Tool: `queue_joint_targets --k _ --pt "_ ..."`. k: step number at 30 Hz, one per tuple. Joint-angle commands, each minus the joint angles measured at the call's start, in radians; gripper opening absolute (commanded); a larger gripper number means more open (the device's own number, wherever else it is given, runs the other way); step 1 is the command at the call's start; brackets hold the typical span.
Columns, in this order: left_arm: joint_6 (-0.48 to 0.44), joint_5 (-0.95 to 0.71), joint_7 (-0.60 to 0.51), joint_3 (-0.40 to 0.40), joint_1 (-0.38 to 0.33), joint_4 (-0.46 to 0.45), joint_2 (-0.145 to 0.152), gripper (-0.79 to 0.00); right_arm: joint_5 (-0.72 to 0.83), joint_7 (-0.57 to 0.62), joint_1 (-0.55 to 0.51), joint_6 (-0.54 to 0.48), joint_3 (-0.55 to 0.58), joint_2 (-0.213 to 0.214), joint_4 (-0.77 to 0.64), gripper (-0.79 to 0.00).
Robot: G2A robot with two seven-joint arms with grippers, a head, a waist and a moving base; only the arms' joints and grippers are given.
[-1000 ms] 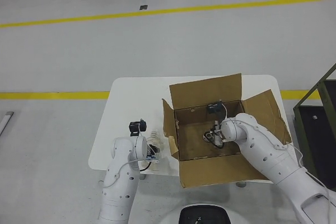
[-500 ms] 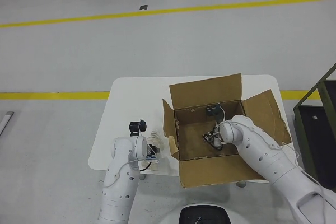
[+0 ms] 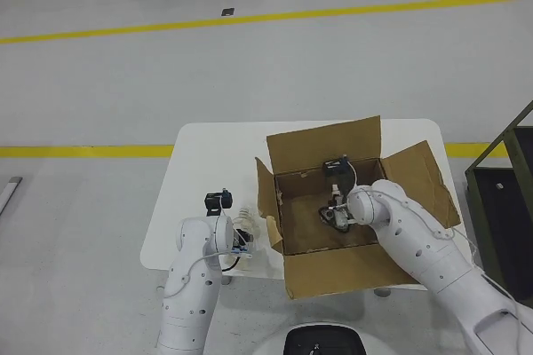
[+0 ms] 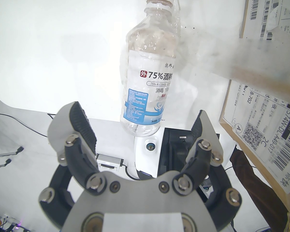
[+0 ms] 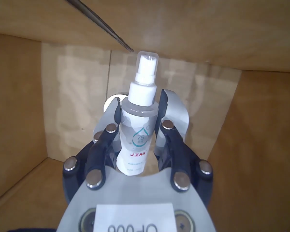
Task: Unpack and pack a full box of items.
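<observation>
On the left part of the white desk (image 3: 204, 160), the left tool (image 4: 138, 115) hangs with its fingers spread wide and nothing between them. A clear plastic bottle (image 4: 149, 73) with a blue-and-white label lies on its side on the desk in front of this tool. Its long axis runs straight away from the tool, with the base nearest the open fingers and the cap at the far end. The bottle lies just left of the brown cardboard box (image 3: 329, 142), close beside its labelled left wall.

To the right, inside the open box, the right tool (image 5: 140, 105) pinches a small clear spray bottle (image 5: 142, 90) with a white pump head. The fingers press on both sides of its body below the collar. The spray bottle's long axis lines up with the tool, and its nozzle points away from the wrist toward a box wall. Whether its base touches the box floor cannot be told.

The coming move probably turns on the box walls around the held spray bottle, which leave only the open top as a way out. The left wall also stands between it and the desk space where the clear plastic bottle lies. The left tool is much the nearer to that bottle.
</observation>
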Motion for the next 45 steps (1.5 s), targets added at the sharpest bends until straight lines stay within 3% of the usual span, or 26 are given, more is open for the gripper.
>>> queue_joint_targets --k 1,6,11,15,18,20,26,35,41,42,44,45 --pt "0.0 0.0 0.0 0.0 0.0 0.0 0.0 0.0 -0.005 0.013 -0.047 0.009 0.05 0.016 -0.105 -0.785" --pt "0.0 0.0 0.0 0.0 0.0 0.0 0.0 0.0 0.001 -0.02 -0.217 -0.005 0.226 0.058 -0.432 -0.785" --pt "0.0 0.0 0.0 0.0 0.0 0.0 0.0 0.0 0.141 -0.177 -0.43 -0.06 0.506 0.089 -0.728 -0.785" --pt "0.0 0.0 0.0 0.0 0.0 0.0 0.0 0.0 0.199 -0.296 -0.57 -0.077 0.742 0.103 -0.83 -0.785" --pt "0.0 0.0 0.0 0.0 0.0 0.0 0.0 0.0 0.153 -0.281 -0.649 -0.043 0.87 0.114 -0.841 -0.785" --pt "0.0 0.0 0.0 0.0 0.0 0.0 0.0 0.0 0.026 -0.243 -0.701 -0.045 0.932 0.125 -0.856 -0.785" --pt "0.0 0.0 0.0 0.0 0.0 0.0 0.0 0.0 -0.236 -0.083 -0.785 -0.075 0.936 0.142 -0.833 -0.785" --pt "0.0 0.0 0.0 0.0 0.0 0.0 0.0 0.0 -0.274 -0.016 -0.683 -0.201 0.687 0.137 -0.582 -0.785" --pt "0.0 0.0 0.0 0.0 0.0 0.0 0.0 0.0 -0.276 0.013 -0.617 -0.247 0.631 0.137 -0.487 -0.785" --pt "0.0 0.0 0.0 0.0 0.0 0.0 0.0 0.0 -0.283 0.018 -0.61 -0.25 0.627 0.138 -0.476 -0.748" --pt "0.0 0.0 0.0 0.0 0.0 0.0 0.0 0.0 -0.289 0.032 -0.596 -0.265 0.62 0.139 -0.46 -0.757" --pt "0.0 0.0 0.0 0.0 0.0 0.0 0.0 0.0 -0.294 0.034 -0.592 -0.261 0.618 0.139 -0.453 -0.702"
